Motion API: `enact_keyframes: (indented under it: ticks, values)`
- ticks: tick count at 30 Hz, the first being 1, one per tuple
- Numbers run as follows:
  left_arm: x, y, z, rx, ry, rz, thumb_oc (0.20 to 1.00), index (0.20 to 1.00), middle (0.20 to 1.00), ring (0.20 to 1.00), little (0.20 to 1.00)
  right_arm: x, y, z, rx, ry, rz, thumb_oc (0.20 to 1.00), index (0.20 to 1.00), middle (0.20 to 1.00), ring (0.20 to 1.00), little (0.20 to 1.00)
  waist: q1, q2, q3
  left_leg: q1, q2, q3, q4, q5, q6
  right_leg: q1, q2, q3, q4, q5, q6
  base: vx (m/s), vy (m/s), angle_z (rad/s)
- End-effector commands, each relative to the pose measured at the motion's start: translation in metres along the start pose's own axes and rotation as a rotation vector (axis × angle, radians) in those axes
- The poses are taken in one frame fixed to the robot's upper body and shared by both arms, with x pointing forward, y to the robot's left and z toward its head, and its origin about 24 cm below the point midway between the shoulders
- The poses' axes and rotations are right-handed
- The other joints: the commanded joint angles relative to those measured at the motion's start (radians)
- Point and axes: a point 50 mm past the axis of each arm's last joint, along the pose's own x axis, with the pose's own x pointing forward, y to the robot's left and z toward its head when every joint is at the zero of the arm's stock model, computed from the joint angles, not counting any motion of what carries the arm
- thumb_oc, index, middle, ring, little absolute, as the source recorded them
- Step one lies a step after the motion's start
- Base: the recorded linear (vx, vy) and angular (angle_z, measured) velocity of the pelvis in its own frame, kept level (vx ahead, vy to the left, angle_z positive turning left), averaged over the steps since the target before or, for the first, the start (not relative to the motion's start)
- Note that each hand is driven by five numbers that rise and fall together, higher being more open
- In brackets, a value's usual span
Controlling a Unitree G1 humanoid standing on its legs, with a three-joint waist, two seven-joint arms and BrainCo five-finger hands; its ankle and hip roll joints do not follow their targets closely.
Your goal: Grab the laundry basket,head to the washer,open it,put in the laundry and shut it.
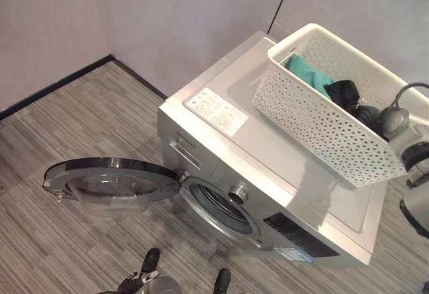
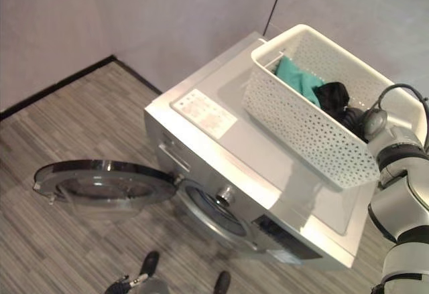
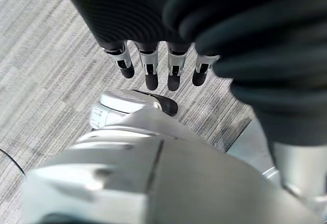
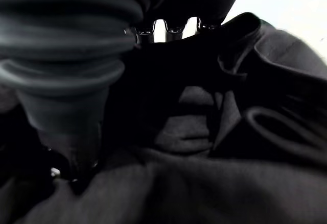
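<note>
A white perforated laundry basket (image 1: pixel 315 123) stands on top of the silver washer (image 1: pixel 268 160). It holds a teal cloth (image 1: pixel 310 74) and a black cloth (image 1: pixel 345 93). The washer's round door (image 1: pixel 110 180) is swung wide open to the left, showing the drum opening (image 1: pixel 221 207). My right arm reaches into the basket from the right. In the right wrist view my right hand (image 4: pixel 166 27) is buried in the dark cloth (image 4: pixel 214 132), with its fingertips hidden. My left hand (image 3: pixel 148 71) hangs over the floor with straight fingers, holding nothing.
Grey walls (image 1: pixel 167 13) stand close behind the washer, with a black baseboard (image 1: pixel 60 83) along the left wall. Striped grey floor (image 1: pixel 67 126) lies in front and to the left of the washer. The open door juts out low over the floor.
</note>
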Motion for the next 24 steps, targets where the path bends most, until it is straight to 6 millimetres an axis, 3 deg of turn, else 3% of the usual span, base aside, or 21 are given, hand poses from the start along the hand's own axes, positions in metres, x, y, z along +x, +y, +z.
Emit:
enact_keyframes:
  ticks: [1,2,3,4,5,6,7,8,11,18,24]
  values:
    - [0.001,-0.005,-0.004,0.074,0.042,-0.031,1.000,1.000,1.000,1.000,1.000,-0.002,-0.001,0.006,-0.090,-0.005,0.061,1.000,1.000,1.000,1.000,1.000,0.030,0.002,0.052,0.068,0.070,0.047,-0.024,0.066,0.012,-0.017,-0.069,0.021,0.087,-0.073,0.055,0.00,0.000,0.00]
    - [0.001,-0.005,-0.004,0.077,0.044,-0.033,1.000,1.000,1.000,1.000,1.000,-0.002,0.006,0.016,-0.113,-0.054,0.112,1.000,1.000,1.000,1.000,1.000,0.024,0.004,0.051,0.072,0.072,0.052,-0.025,0.064,0.012,-0.016,-0.069,0.025,0.084,-0.072,0.055,0.00,0.000,0.00]
    - [0.001,-0.006,-0.004,0.077,0.044,-0.034,1.000,1.000,1.000,1.000,1.000,-0.002,0.006,0.015,-0.113,-0.054,0.112,0.912,0.912,0.912,0.912,0.912,0.025,0.004,0.051,0.073,0.072,0.052,-0.025,0.064,0.012,-0.016,-0.069,0.025,0.084,-0.072,0.055,0.00,0.000,0.00]
    - [0.001,-0.008,-0.005,0.079,0.043,-0.040,1.000,1.000,1.000,1.000,1.000,-0.003,0.011,0.026,-0.141,-0.109,0.160,0.755,0.755,0.755,0.755,0.755,0.021,0.006,0.047,0.079,0.073,0.057,-0.025,0.062,0.013,-0.012,-0.070,0.027,0.082,-0.071,0.056,0.00,0.024,-0.03]
    - [0.001,-0.009,-0.004,0.081,0.041,-0.045,1.000,1.000,1.000,1.000,1.000,-0.005,0.015,0.030,-0.145,-0.135,0.185,0.536,0.536,0.536,0.536,0.536,0.018,0.006,0.044,0.085,0.073,0.061,-0.025,0.061,0.012,-0.009,-0.071,0.027,0.082,-0.070,0.057,0.00,0.024,-0.06]
    - [0.001,-0.009,-0.004,0.081,0.041,-0.045,1.000,1.000,1.000,1.000,1.000,-0.005,0.015,0.030,-0.145,-0.135,0.185,0.536,0.536,0.536,0.536,0.536,0.018,0.007,0.045,0.086,0.073,0.061,-0.025,0.061,0.012,-0.008,-0.071,0.027,0.082,-0.070,0.057,0.01,0.023,-0.09]
    - [0.001,-0.011,-0.003,0.082,0.035,-0.049,1.000,1.000,1.000,1.000,1.000,-0.006,0.017,0.034,-0.156,-0.159,0.201,0.420,0.420,0.420,0.420,0.420,0.016,0.008,0.041,0.094,0.074,0.064,-0.026,0.059,0.012,-0.003,-0.072,0.028,0.081,-0.070,0.059,0.02,0.032,-0.13]
    - [0.002,-0.013,-0.001,0.085,0.026,-0.052,1.000,1.000,1.000,1.000,1.000,-0.009,0.018,0.041,-0.166,-0.204,0.212,0.219,0.219,0.219,0.219,0.219,0.010,0.009,0.034,0.105,0.073,0.067,-0.027,0.056,0.011,0.005,-0.073,0.028,0.080,-0.071,0.060,0.02,0.032,-0.16]
    - [0.002,-0.014,0.001,0.087,0.018,-0.054,1.000,1.000,1.000,1.000,1.000,-0.012,0.013,0.046,-0.165,-0.240,0.192,0.200,0.200,0.200,0.200,0.200,0.007,0.011,0.028,0.117,0.072,0.070,-0.028,0.053,0.010,0.016,-0.075,0.029,0.076,-0.070,0.062,0.01,0.038,-0.10]
    - [0.001,-0.006,-0.008,0.123,0.061,-0.010,1.000,1.000,1.000,1.000,1.000,-0.016,-0.029,0.058,-0.023,-0.305,-0.091,0.200,0.200,0.200,0.200,0.200,-0.007,0.007,-0.009,0.155,0.061,0.090,-0.031,0.024,0.015,0.043,-0.089,0.043,0.072,-0.068,0.071,0.00,0.027,-0.05]
    - [-0.002,0.002,-0.018,0.128,0.104,0.013,1.000,1.000,1.000,1.000,1.000,-0.023,-0.047,0.056,0.035,-0.316,-0.186,0.200,0.200,0.200,0.200,0.200,-0.021,0.001,-0.030,0.176,0.051,0.096,-0.031,0.002,0.021,0.061,-0.097,0.048,0.081,-0.075,0.071,0.00,0.017,-0.04]
